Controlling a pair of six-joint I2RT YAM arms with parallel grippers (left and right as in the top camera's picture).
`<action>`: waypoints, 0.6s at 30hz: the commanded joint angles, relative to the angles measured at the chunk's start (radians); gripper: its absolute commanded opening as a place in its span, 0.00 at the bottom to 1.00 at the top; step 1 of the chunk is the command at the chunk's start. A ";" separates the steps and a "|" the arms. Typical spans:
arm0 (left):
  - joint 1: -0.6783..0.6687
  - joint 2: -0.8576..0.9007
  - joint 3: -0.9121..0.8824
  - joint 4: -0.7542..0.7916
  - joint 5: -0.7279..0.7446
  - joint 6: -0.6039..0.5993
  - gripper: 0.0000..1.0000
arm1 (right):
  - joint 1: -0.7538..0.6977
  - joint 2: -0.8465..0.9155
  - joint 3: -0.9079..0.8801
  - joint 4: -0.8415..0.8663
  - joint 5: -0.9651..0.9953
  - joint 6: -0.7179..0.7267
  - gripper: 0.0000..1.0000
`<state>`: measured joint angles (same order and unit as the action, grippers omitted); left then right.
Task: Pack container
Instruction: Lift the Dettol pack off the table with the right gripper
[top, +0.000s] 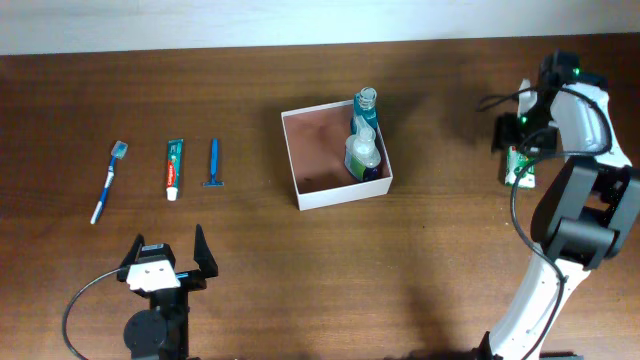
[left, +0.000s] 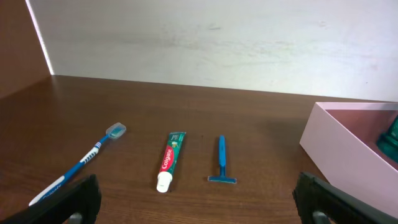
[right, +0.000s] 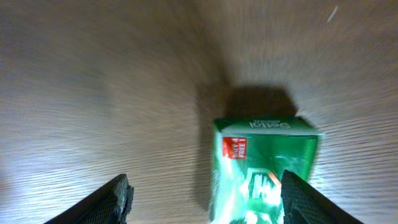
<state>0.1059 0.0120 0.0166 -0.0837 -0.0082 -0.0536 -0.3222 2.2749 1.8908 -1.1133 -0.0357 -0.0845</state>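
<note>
The container (top: 300, 190), a square white-walled box with a pinkish-brown inside, sits at the table's middle and holds two bottles (top: 364, 140) along its right wall. Its corner also shows in the left wrist view (left: 336, 140). A toothbrush (top: 108, 180), a toothpaste tube (top: 174, 168) and a blue razor (top: 214, 162) lie in a row at the left. A green box (top: 520, 168) lies at the far right. My right gripper (right: 205, 199) is open above it, the box (right: 264, 168) partly under its right finger. My left gripper (top: 170, 262) is open and empty near the front edge.
In the left wrist view the toothbrush (left: 84, 163), the toothpaste (left: 170, 160) and the razor (left: 221, 160) lie ahead of the open fingers. A white wall (left: 205, 43) borders the table's far edge. The right arm (top: 570, 230) stands at the right.
</note>
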 joint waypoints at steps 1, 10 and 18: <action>0.000 -0.007 -0.008 0.001 -0.007 -0.010 0.99 | -0.051 0.029 -0.010 0.005 0.026 0.011 0.70; 0.000 -0.007 -0.008 0.001 -0.007 -0.010 0.99 | -0.089 0.033 -0.010 0.015 0.025 0.011 0.70; 0.000 -0.007 -0.008 0.001 -0.007 -0.010 1.00 | -0.082 0.040 -0.031 0.043 -0.010 0.011 0.70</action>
<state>0.1059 0.0120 0.0166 -0.0837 -0.0082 -0.0536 -0.4114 2.2948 1.8828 -1.0786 -0.0204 -0.0814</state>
